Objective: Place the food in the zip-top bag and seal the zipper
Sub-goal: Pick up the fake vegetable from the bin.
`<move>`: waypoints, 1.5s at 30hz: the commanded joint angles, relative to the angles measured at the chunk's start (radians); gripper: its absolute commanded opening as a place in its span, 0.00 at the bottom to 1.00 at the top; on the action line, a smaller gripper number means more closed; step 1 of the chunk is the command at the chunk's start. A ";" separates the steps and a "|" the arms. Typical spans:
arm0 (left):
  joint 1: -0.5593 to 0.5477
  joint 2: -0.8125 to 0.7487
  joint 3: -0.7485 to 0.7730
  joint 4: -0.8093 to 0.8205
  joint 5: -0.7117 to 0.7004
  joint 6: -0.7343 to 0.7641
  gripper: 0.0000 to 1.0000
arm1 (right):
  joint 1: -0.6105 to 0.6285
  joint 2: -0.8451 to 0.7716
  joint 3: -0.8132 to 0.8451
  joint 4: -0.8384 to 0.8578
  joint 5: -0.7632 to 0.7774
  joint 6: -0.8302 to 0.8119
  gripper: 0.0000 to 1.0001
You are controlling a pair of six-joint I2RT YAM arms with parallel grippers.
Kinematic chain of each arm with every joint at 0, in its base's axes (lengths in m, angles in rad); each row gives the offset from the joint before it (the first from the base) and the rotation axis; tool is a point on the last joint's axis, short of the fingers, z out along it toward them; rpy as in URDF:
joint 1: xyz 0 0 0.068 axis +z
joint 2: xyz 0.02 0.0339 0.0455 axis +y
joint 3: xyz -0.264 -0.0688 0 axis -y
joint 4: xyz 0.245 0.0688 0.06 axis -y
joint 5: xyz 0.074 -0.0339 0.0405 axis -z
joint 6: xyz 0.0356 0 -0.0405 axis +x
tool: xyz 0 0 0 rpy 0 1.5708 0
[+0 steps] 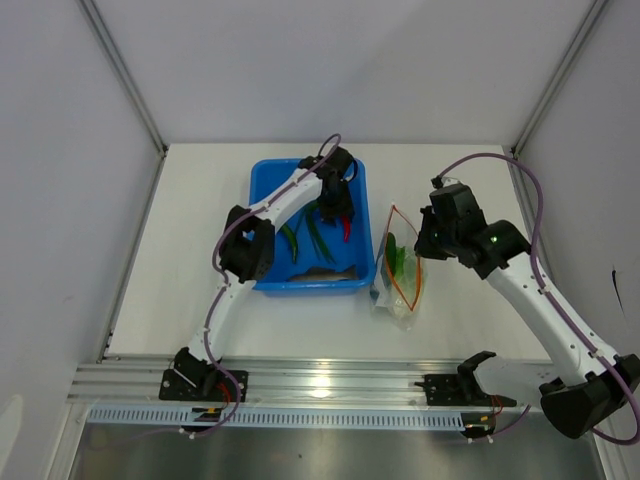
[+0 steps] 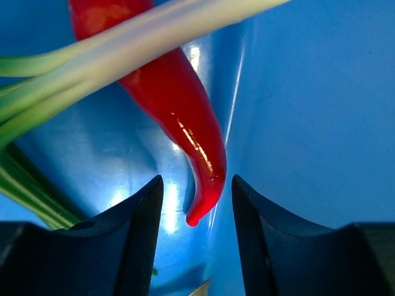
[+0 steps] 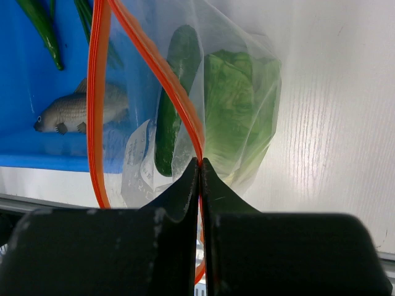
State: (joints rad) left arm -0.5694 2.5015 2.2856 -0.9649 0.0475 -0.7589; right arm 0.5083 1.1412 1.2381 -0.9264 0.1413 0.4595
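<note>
- The left hand (image 2: 197, 182) is down inside the blue bin (image 1: 268, 185), its two fingers apart – the curved tip of the red chili (image 2: 185, 114) hangs in the gap between them, with a sliver of blue showing on either side.
- A whitish stalk (image 2: 154, 31) crosses over the chili's upper part, running into green leaves at the left edge of the left wrist view.
- The right hand (image 3: 200, 161) is pressed together on the zipper (image 3: 99, 92), pinching the orange-red strip at one point of the rim.
- The zip-top bag (image 1: 402, 285) sits on the counter (image 1: 200, 200) just to the right of the bin. Its mouth gapes, the strip forming an open loop.
- Inside the bag are a pale green cabbage head (image 3: 237, 117) and, beside it, a dark green cucumber (image 3: 176, 92).
- Lying in the bin are a long green chili and green onion leaves near the red chili, and a toy fish (image 3: 77, 114) by the near wall – seen partly through the clear plastic from the right wrist.
</note>
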 commanded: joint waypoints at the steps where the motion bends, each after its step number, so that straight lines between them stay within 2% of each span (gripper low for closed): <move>1: -0.009 0.025 0.087 -0.056 -0.037 0.015 0.50 | -0.007 -0.020 0.032 0.018 0.001 -0.001 0.00; 5: -0.035 0.049 0.138 -0.101 -0.106 0.046 0.47 | -0.007 -0.032 0.043 0.014 0.006 -0.001 0.00; 8: -0.035 0.051 0.146 -0.106 -0.113 0.038 0.38 | -0.010 -0.052 0.041 0.009 0.009 -0.001 0.00; 14: -0.037 0.063 0.172 -0.112 -0.123 0.065 0.31 | -0.017 -0.083 0.052 -0.015 0.020 -0.007 0.00; 16: -0.038 0.062 0.166 -0.109 -0.121 0.070 0.26 | -0.022 -0.090 0.050 -0.015 0.020 -0.010 0.00; 17: -0.038 0.057 0.160 -0.103 -0.120 0.073 0.19 | -0.022 -0.092 0.052 -0.014 0.017 -0.012 0.00; 19: -0.038 0.046 0.137 -0.092 -0.117 0.078 0.16 | -0.025 -0.092 0.052 -0.017 0.014 -0.013 0.00; 21: -0.037 0.030 0.103 -0.081 -0.113 0.079 0.16 | -0.027 -0.090 0.055 -0.018 0.009 -0.013 0.00; 24: -0.035 0.023 0.087 -0.086 -0.113 0.076 0.38 | -0.027 -0.090 0.063 -0.022 0.006 -0.013 0.00; 25: -0.034 0.023 0.087 -0.090 -0.113 0.078 0.42 | -0.027 -0.090 0.069 -0.023 0.004 -0.013 0.00; 27: -0.034 0.023 0.089 -0.090 -0.110 0.079 0.43 | -0.025 -0.087 0.078 -0.026 -0.002 -0.009 0.00; 30: -0.027 0.023 0.087 -0.089 -0.100 0.084 0.26 | -0.027 -0.083 0.093 -0.029 -0.008 -0.004 0.00; 31: -0.026 0.022 0.086 -0.084 -0.091 0.090 0.15 | -0.027 -0.080 0.101 -0.031 -0.009 -0.002 0.00; 34: -0.018 0.002 0.048 -0.048 -0.068 0.095 0.01 | -0.024 -0.075 0.103 -0.028 -0.011 0.001 0.00; 36: -0.015 -0.026 0.008 -0.008 -0.055 0.104 0.01 | -0.025 -0.070 0.103 -0.028 -0.014 0.001 0.00; 40: -0.017 -0.127 -0.177 0.069 -0.055 0.093 0.00 | -0.025 -0.046 0.095 -0.022 0.000 -0.005 0.00; 45: -0.053 -0.341 -0.350 0.173 -0.055 0.110 0.01 | -0.024 -0.008 0.101 -0.006 0.004 -0.012 0.00</move>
State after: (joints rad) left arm -0.5949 2.3283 1.9877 -0.8703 -0.0147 -0.6773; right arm 0.4866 1.1202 1.2980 -0.9642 0.1337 0.4583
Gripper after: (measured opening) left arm 0.176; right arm 0.006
